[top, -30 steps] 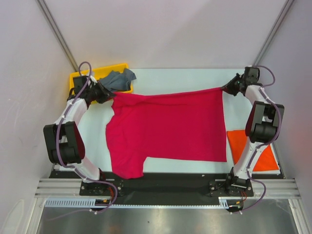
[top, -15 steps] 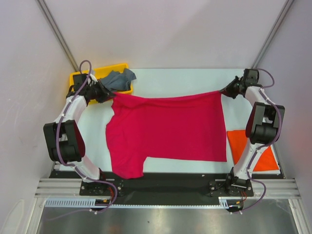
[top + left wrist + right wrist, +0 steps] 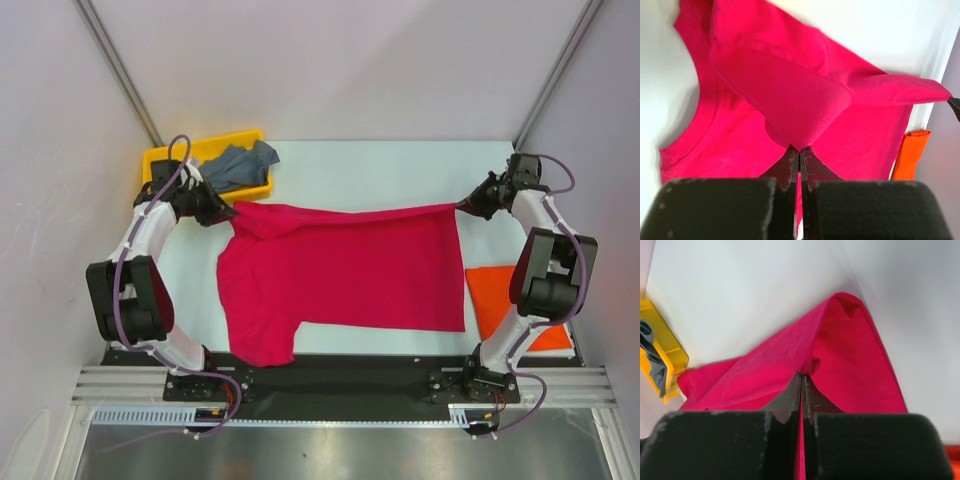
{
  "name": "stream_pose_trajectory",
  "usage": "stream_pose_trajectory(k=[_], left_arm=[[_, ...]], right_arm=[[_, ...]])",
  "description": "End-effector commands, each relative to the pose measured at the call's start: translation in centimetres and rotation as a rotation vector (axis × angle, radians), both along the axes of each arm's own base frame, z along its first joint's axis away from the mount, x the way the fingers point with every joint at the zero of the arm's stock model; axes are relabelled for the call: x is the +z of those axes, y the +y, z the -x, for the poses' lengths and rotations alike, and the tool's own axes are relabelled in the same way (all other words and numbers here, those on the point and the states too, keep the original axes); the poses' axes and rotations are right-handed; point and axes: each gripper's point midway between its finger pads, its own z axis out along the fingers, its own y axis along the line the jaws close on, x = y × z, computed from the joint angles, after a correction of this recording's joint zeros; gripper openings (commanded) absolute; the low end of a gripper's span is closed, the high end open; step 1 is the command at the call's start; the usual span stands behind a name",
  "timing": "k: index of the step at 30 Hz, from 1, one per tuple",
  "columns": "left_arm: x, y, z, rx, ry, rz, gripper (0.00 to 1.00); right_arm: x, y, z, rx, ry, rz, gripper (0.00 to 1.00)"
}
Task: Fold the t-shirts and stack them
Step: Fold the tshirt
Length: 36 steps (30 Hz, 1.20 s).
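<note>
While pinching far edge of crimson-pink t-shirt [image 3: 350,270] tight: left gripper [image 3: 226,212], right gripper [image 3: 463,205] | shifts toward near edge since before | starts fold

Bright, even, diffuse overhead light. Faint soft shadow beside lifted crimson-pink t-shirt [image 3: 790,95]. Wrist views: near foreground black, blurred.

I have drawn my left gripper [image 3: 226,211] and right gripper [image 3: 461,206] back from the table's far edge toward the near edge. The far hem of the crimson-pink t-shirt [image 3: 350,270], pinched between them, has come nearer with them.
</note>
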Motion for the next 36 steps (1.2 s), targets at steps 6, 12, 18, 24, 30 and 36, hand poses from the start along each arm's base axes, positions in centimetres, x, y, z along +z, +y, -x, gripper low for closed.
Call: stream_pose_trajectory(k=[6,12,18,24,30,36], left_arm=[[0.4,0.4,2.2,-0.009,0.0,-0.039,0.0],[-0.8,0.4,3.0,-0.014,0.03,-0.044,0.0],[-2.1,0.4,3.6,-0.025,0.056,-0.053,0.0],[-2.3,0.5,3.3,-0.033,0.059,-0.06,0.01],[-2.7,0.8,3.6,-0.038,0.068,-0.073,0.0],[-2.3,1.4,3.8,-0.03,0.06,-0.102,0.0]], right_arm=[[-1.5,0.6,2.8,0.022,0.06,-0.019,0.0],[-2.9,1.0,4.0,0.025,0.109,-0.022,0.0],[-4.7,1.0,5.5,0.015,0.156,-0.003,0.0],[-4.8,0.7,6.0,0.011,0.155,0.019,0.0],[-4.7,0.1,6.4,-0.006,0.162,0.046,0.0],[-4.4,-0.5,6.5,0.003,0.157,0.074,0.0]])
